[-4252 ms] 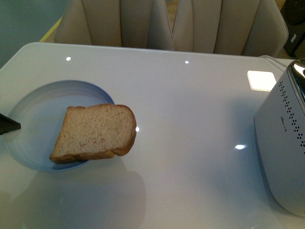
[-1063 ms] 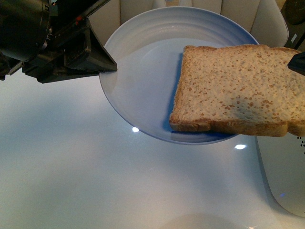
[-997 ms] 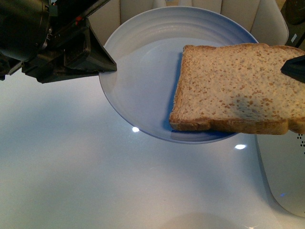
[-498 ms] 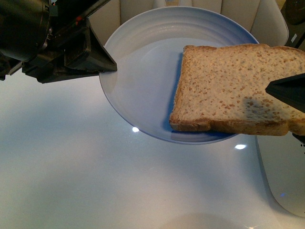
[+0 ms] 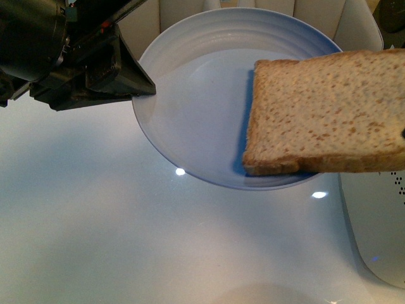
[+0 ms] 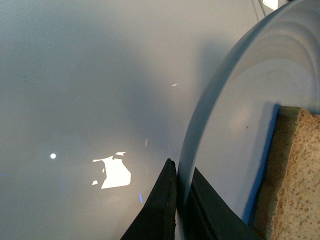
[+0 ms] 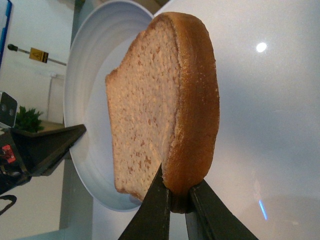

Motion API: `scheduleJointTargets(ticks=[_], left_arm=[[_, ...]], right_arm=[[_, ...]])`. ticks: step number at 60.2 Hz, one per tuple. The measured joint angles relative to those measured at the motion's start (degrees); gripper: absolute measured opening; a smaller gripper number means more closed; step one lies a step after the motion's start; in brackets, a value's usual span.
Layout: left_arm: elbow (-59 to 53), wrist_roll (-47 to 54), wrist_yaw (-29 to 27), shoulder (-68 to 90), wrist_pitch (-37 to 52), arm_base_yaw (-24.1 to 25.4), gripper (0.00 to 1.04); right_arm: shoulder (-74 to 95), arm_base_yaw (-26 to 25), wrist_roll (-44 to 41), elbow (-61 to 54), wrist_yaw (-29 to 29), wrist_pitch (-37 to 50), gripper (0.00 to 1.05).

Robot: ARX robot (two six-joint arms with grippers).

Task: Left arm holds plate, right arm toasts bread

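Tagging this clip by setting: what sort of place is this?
Likely a dining or kitchen setting: a glossy white table, padded beige chairs behind it, and a white toaster on the right.

Your right gripper [image 7: 179, 182] has the plate [image 5: 190, 95] close behind the bread [image 5: 323, 114] it pinches, and the toaster [image 5: 380, 234] stands just below it. Under your left gripper [image 6: 182, 172] the table [image 5: 126, 240] is wide open.

Glossy, smooth, ceramic-looking plate [image 5: 190, 95] w/ fine ridges; matt, porous, rough-crumbed bread [image 5: 323, 114]; glossy white, reflective table [image 5: 95, 228]; matt blk plastic left gripper [image 6: 182, 167].
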Motion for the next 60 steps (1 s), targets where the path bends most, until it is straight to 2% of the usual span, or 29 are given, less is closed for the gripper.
scheduleJointTargets(ticks=[10, 24, 33, 49, 60], left_arm=[[0.0, 0.0, 0.1, 0.0, 0.0, 0.0, 0.03], [0.0, -0.2, 0.0, 0.0, 0.0, 0.0, 0.03], [0.0, -0.2, 0.0, 0.0, 0.0, 0.0, 0.03], [0.0, -0.2, 0.0, 0.0, 0.0, 0.0, 0.03], [0.0, -0.3, 0.0, 0.0, 0.0, 0.0, 0.03]], right_arm=[[-5.5, -5.0, -5.2, 3.9, 0.2, -4.6, 0.03], [-10.6, -17.9, -23.0, 11.5, -0.5, -11.7, 0.03], [-9.6, -23.8, -37.0, 12.2, 0.2, -10.8, 0.03], [-3.2, -28.9, -57.1, 10.2, -0.2, -8.2, 0.03], [-1.2, -29.7, -60.9, 9.6, 0.4, -9.5, 0.03]])
